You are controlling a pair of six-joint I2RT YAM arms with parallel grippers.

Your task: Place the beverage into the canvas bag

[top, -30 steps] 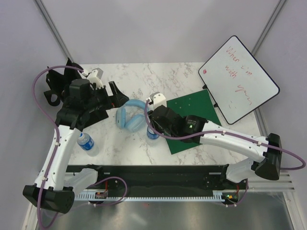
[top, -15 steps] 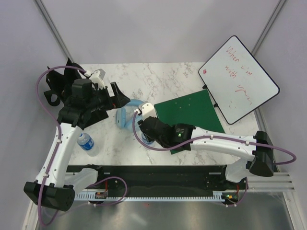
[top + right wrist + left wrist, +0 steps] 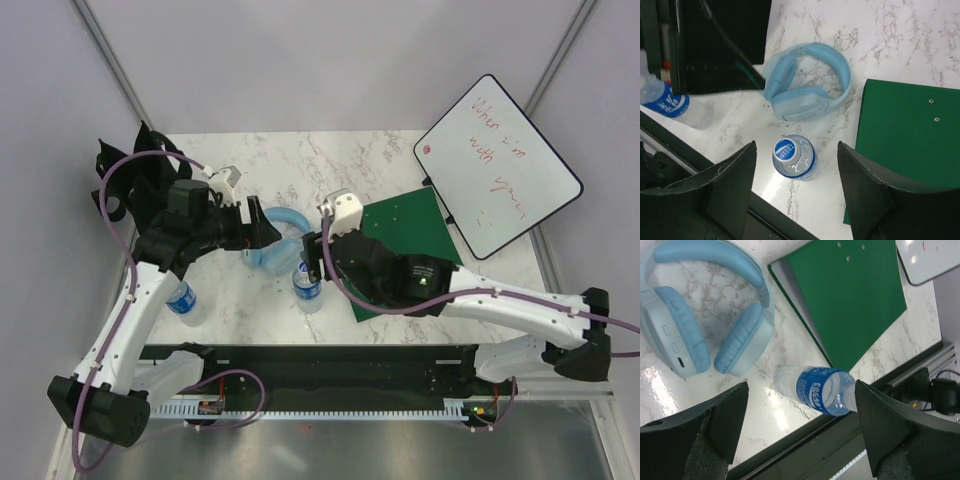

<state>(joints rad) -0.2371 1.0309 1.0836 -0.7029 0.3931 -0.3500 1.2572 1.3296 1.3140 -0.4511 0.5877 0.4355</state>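
A clear water bottle [image 3: 307, 288] with a blue label stands upright on the marble table, just in front of the blue headphones. My right gripper [image 3: 315, 258] hangs open above it; in the right wrist view the bottle's cap [image 3: 788, 152] sits low between the spread fingers [image 3: 730, 187], touching neither. My left gripper [image 3: 262, 228] is open over the headphones, with that bottle [image 3: 821, 389] below and between its fingers [image 3: 722, 420]. A second bottle [image 3: 183, 300] stands at the left, by the left arm. The black canvas bag [image 3: 125, 175] lies at the far left corner, partly behind the left arm.
Light blue headphones [image 3: 275, 243] lie mid-table. A green folder [image 3: 405, 240] lies to their right, partly under the right arm. A whiteboard [image 3: 497, 165] leans at the back right. A black rail [image 3: 310, 360] runs along the near table edge.
My right gripper has opened and let go of the bottle, which now stands alone on the table. My left gripper has come down a little, still over the headphones.
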